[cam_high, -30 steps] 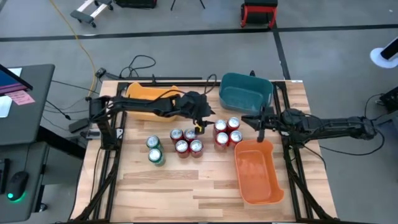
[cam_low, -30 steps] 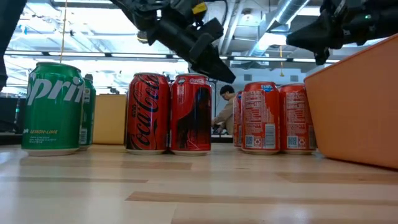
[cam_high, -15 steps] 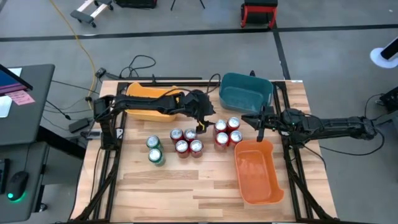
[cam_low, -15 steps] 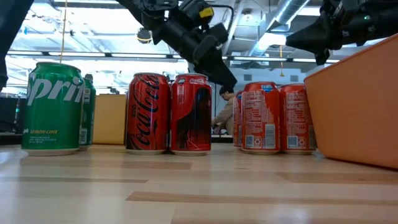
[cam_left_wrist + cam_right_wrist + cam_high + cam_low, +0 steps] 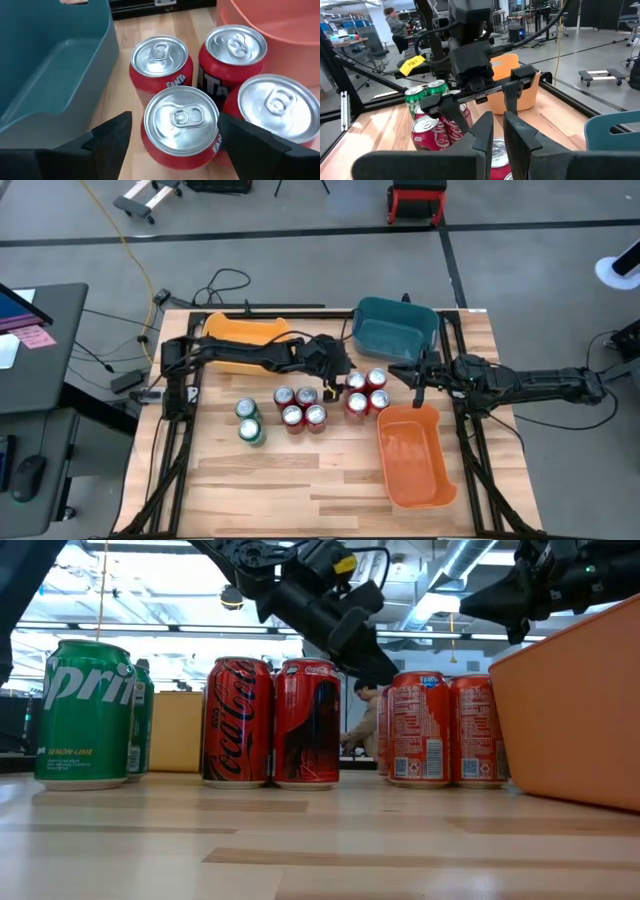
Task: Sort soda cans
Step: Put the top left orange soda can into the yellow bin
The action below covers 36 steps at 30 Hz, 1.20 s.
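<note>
- Soda cans, left to right on the wooden table: two green-bodied cans, four red cola cans, four red Fanta cans between the teal plastic bin and the orange plastic bin.
- Left gripper fingers spread, straddling the nearest Fanta can, not yet gripping.
- Advice: centre on the can, descend clear of neighbours that touch it, close below the rim.
- Right gripper waits near the teal bin, fingers nearly pressed together, empty.

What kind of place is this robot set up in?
Likely a robotics lab or workshop: a concrete floor with carts, other rigs and workbenches behind a person, and exposed ceiling ducts.
</note>
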Each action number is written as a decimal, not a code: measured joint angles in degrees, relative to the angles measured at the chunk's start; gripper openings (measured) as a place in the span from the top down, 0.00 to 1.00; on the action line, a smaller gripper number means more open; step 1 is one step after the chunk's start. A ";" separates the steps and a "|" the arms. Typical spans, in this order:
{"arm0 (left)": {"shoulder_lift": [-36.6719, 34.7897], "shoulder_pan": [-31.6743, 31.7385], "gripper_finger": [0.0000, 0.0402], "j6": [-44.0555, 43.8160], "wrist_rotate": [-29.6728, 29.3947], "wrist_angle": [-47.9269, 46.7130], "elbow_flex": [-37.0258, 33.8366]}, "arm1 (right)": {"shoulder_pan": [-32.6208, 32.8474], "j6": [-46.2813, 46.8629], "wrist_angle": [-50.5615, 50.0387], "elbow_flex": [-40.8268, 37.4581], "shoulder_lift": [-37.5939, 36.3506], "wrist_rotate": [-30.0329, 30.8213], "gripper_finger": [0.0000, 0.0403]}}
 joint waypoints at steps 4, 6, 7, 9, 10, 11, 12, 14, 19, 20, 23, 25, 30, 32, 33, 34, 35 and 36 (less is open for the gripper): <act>0.20 -0.09 0.27 -1.19 0.94 -0.30 0.93 | 0.02 0.00 -0.17 0.00 0.00 0.01 0.83; 0.22 -0.13 0.27 -1.61 0.95 -0.32 1.00 | 0.03 0.00 -0.17 0.00 0.00 0.01 0.83; 0.22 -0.13 0.27 -1.95 0.97 -0.32 1.00 | 0.02 0.02 -0.15 0.00 0.00 0.00 0.83; 0.22 -0.13 0.27 -2.93 1.03 -0.30 1.00 | 0.02 0.25 -0.17 0.00 0.00 0.00 0.83; 0.22 -0.13 0.27 -3.09 1.05 -0.27 1.00 | 0.02 0.35 -0.17 0.00 0.00 0.00 0.83; 0.22 -0.15 0.27 -3.17 1.08 -0.19 1.00 | 0.02 0.45 -0.17 0.00 0.00 0.00 0.83; 0.37 -0.17 0.27 -3.18 1.09 0.05 1.01 | 0.02 0.46 -0.15 0.00 0.00 0.00 0.83; 1.20 -0.42 0.27 -3.20 1.84 1.45 1.15 | 0.02 0.46 -0.05 0.00 0.00 0.00 0.83; 4.38 -0.81 0.27 -2.58 1.76 3.24 1.74 | 0.05 0.48 0.38 0.00 0.02 -0.02 0.83; 5.20 -0.83 0.27 -2.56 0.95 3.66 1.98 | 0.20 0.48 0.41 0.00 0.00 0.00 0.83; 6.50 -0.83 0.27 -3.10 -0.22 3.62 2.97 | 0.55 0.48 -0.36 0.00 0.02 -0.04 0.83; 6.62 -0.81 0.27 -3.56 -0.31 3.49 3.23 | 0.91 0.48 -0.55 0.00 0.01 -0.04 0.83; 6.23 -0.81 0.27 -4.00 -0.65 2.89 3.17 | 1.29 0.50 -2.00 0.00 0.00 -0.04 0.83; 6.23 -0.79 0.27 -4.07 -0.58 2.85 3.15 | 1.29 0.76 -2.54 0.00 0.00 -0.06 0.83; 6.23 -0.79 0.27 -3.96 -0.60 2.73 3.15 | 1.28 0.92 -2.73 0.00 0.00 -0.04 0.83; 6.22 -0.79 0.27 -3.95 -0.60 2.61 3.15 | 1.29 0.95 -2.84 0.00 0.00 -0.04 0.83; 6.21 -0.79 0.27 -3.97 -0.67 2.37 3.15 | 1.27 0.99 -3.03 0.00 0.00 -0.05 0.83; 6.20 -0.82 0.27 -4.19 -0.86 2.15 3.15 | 1.27 1.06 -3.10 0.00 0.00 -0.04 0.83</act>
